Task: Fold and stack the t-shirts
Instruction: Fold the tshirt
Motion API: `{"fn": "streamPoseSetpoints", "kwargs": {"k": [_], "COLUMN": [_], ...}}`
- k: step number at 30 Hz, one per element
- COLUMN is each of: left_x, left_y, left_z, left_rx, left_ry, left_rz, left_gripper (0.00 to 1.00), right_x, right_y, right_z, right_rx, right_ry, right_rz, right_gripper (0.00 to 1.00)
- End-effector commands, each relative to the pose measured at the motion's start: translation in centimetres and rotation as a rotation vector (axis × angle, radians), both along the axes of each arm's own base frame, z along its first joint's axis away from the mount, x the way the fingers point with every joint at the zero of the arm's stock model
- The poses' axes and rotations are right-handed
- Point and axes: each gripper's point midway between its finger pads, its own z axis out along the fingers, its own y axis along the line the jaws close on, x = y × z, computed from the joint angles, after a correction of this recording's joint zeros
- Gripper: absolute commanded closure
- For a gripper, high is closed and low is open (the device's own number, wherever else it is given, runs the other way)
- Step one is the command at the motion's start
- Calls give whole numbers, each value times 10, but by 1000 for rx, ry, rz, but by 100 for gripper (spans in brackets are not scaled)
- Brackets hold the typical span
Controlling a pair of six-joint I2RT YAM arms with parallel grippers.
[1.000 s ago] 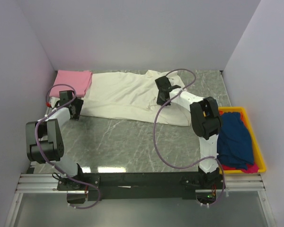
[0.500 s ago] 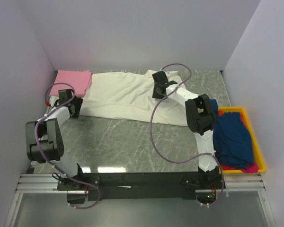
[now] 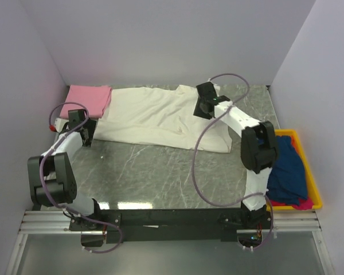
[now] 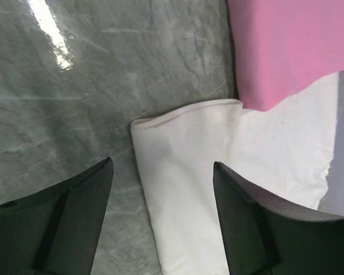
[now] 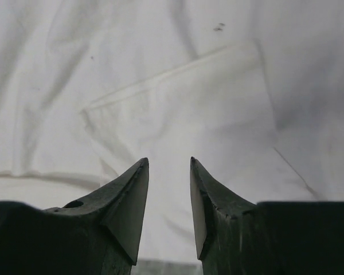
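Top view: cream-white t-shirt (image 3: 149, 114) lay spread flat across the back of the grey marble-look table (image 3: 149, 172), hem side toward the left. Folded pink t-shirt (image 3: 89, 98) sat in the back-left corner, its edge overlapping the cream one. Dark blue t-shirt (image 3: 286, 169) was bunched in the yellow bin (image 3: 314, 184) at the right edge, with the magenta t-shirt (image 3: 301, 203) showing under it at the near end.

Left gripper (image 4: 161, 166): jaws wide apart, nothing held, hovering over the cream shirt's left corner where it met bare table; pink cloth (image 4: 281, 51) was just beyond.

Right gripper (image 5: 169, 160): jaws apart with only a narrow gap, nothing pinched, above the cream fabric near a sleeve seam. In the top view it hung over the shirt's right shoulder area (image 3: 203, 106).

Only marking seen: a few tiny dark specks (image 5: 218, 27) on the cream cloth, too small to read.
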Motion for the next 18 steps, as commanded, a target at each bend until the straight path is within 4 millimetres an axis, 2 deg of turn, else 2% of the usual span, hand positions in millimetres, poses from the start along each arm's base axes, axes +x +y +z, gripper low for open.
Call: {"fn": "streamPoseSetpoints", "kwargs": {"k": [1,2,3,6,7,8,11,18], "left_x": [-13,-8,-2,-2,-3,-3,2,15], "left_y": [12,4,2,-5,-5,-6,-7,-13], "left_z": [12,10,9,-2,-12,-16,-22,-35], "left_rx": [52,30,30,13,15,16,21,26], "left_ry": [-9,-23,-62,-67,-38,-23,-22,-9], "left_rz": [51,12,-10,-32,-38,-44,-61,-114], "left_gripper": [24,24,25,31,34,35,34,32], "right_x": [-28,-47,-56,-93,-99,-116,-139,-162], "right_y": [-26,-33,-37,-43,-42,-46,-56,-80], "right_z": [53,49,48,33,44,24,13,-8], "right_rx": [49,49,64,126,159,159,169,193], "right_ry": [-69,-56,-56,-40,-77,-31,-32,-10], "right_rz": [-106,-119,-143,-156,-155,-155,-182,-233], "right_gripper": [58,58,58,58,58,58,58,55]}}
